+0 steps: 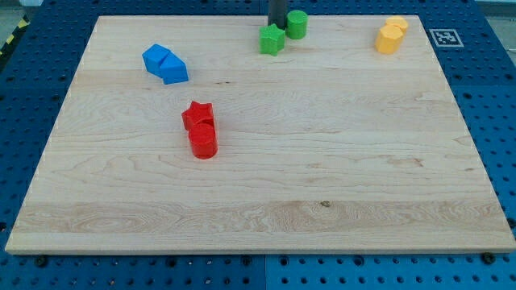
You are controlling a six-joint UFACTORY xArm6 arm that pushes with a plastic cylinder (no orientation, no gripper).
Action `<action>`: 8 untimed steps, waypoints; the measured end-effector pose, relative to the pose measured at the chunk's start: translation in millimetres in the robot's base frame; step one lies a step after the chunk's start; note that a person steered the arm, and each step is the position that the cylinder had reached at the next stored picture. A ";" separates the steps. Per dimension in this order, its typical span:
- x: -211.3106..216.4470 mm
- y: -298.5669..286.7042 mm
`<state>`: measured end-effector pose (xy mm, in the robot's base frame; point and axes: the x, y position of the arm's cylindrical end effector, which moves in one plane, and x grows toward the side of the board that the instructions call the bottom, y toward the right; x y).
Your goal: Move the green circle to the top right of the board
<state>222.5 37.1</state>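
The green circle point(297, 24) stands near the board's top edge, a little right of centre. A green star point(272, 39) lies just to its lower left, close to it. My rod comes down from the view's top, and my tip point(276, 26) sits just left of the green circle and right above the green star, close to both.
Two yellow blocks point(391, 35) sit together at the board's top right. Two blue blocks point(165, 64) lie at the upper left. A red star point(197, 115) and a red cylinder point(203, 142) stand together left of centre. The wooden board point(322, 177) rests on a blue pegboard table.
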 end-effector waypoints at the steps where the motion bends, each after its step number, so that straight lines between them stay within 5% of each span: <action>1: 0.5 13.4; 6: 16.2 113.7; 8: 24.0 105.0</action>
